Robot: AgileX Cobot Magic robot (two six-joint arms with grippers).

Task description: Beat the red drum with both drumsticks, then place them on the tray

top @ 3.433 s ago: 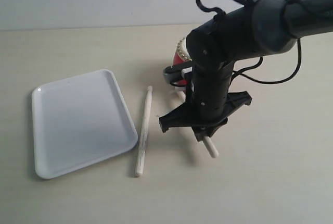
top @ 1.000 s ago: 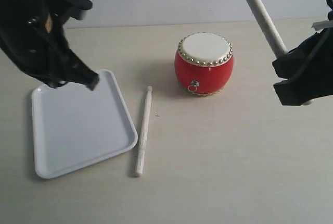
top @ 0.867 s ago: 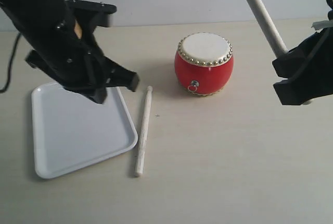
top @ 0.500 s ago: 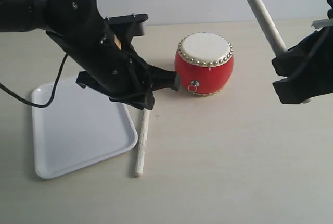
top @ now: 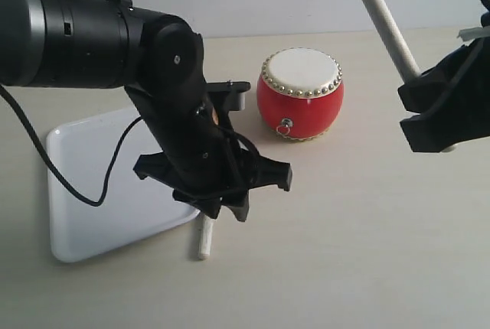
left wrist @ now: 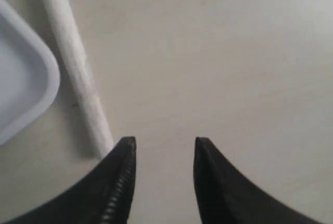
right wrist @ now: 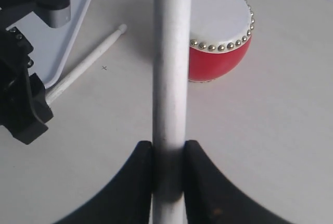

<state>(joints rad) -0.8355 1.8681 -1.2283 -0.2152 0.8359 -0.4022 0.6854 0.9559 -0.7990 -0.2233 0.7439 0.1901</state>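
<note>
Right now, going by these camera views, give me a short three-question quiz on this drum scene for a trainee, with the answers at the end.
1. Where does the loose drumstick lie? A: inside the tray. B: on the table beside the tray. C: standing upright on its tip.
2. True or false: the left gripper is shut on the loose drumstick.
3. Fill in: the right gripper is shut on the second ____.
Key: 1 B. 2 false: its jaws stand open, with the stick outside them. 3 drumstick.
</note>
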